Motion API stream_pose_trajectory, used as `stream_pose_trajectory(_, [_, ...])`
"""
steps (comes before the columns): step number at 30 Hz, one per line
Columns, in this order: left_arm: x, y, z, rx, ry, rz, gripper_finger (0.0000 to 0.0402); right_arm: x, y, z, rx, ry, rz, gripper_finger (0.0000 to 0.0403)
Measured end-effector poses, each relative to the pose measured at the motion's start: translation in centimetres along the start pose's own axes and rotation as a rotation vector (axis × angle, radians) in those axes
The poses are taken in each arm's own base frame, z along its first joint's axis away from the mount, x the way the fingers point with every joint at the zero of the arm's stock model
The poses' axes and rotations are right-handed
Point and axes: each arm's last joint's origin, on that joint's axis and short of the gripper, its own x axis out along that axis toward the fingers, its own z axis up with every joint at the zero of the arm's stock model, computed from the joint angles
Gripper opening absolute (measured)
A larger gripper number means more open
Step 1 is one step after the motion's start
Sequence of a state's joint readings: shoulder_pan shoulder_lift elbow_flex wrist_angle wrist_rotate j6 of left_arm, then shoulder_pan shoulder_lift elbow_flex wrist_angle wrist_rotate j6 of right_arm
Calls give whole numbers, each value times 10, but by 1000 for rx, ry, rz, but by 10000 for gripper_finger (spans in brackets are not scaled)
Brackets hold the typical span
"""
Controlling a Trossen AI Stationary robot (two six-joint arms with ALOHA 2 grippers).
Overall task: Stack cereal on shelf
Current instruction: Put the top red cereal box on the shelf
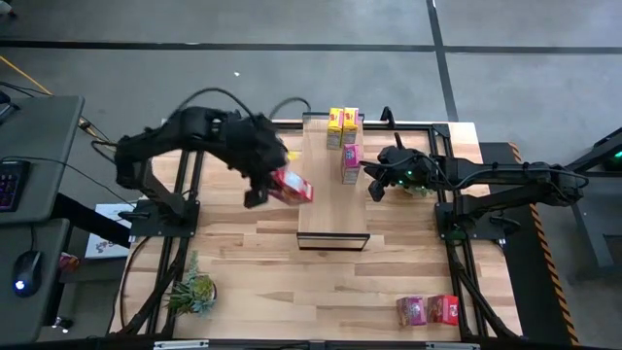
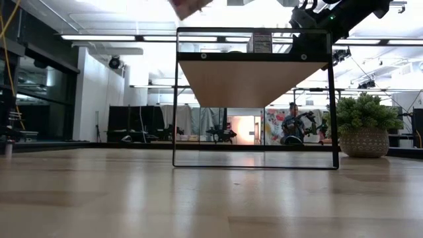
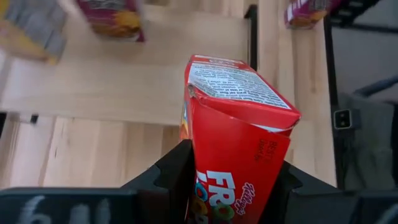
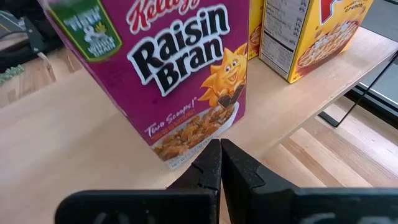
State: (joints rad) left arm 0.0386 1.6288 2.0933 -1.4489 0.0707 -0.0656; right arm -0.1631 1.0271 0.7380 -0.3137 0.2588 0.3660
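Over the left edge of the long light-wood shelf with its thin black frame (image 1: 332, 219), the left hand (image 1: 277, 187) carries a small red cardboard cereal box (image 1: 293, 185), its fingers clamped on the box's two sides, as the left wrist view shows (image 3: 233, 130). On the shelf's far end stand two yellow cereal boxes (image 1: 342, 126) and, just nearer, a magenta-purple Raisin Bran box (image 1: 351, 162). The right hand (image 1: 377, 185) waits just to the right of that magenta-purple box, its fingers pressed together on nothing (image 4: 220, 163). Another magenta-purple box (image 1: 411, 310) and another red box (image 1: 444, 309) lie on the wooden surface (image 1: 253, 262) at the near right, apart from the shelf.

The step in hand appears to be bringing the third kind of box to the shelf. The next move likely calls for shifting right over bare plank near the standing boxes, lowering the box level, then releasing.
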Motion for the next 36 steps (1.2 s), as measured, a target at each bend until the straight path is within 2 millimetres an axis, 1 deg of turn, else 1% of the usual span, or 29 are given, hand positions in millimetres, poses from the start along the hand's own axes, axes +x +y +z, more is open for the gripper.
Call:
stream_pose_trajectory(4, [26,-13,21,83,43,-5,120,0,0,1,21,-8,3,0])
stream_pose_trajectory(9, [66,-23,40,245,116,12,120,0,0,1,22,-10,4,0])
stream_pose_trajectory(13, [94,-24,46,342,164,58,120,0,0,1,22,-10,4,0])
stream_pose_trajectory(17, [113,-23,49,391,204,83,128,0,0,1,20,-10,4,0])
stream_pose_trajectory(21, [123,-22,53,415,192,91,149,0,0,1,11,-10,4,0])
stream_pose_trajectory(26, [123,-26,59,451,125,90,182,0,0,1,13,-10,4,0])
stream_pose_trajectory(31, [123,-26,60,450,114,89,215,0,0,1,13,-10,4,0])
stream_pose_trajectory(36, [123,-25,62,470,95,97,232,0,0,1,14,-11,4,0])
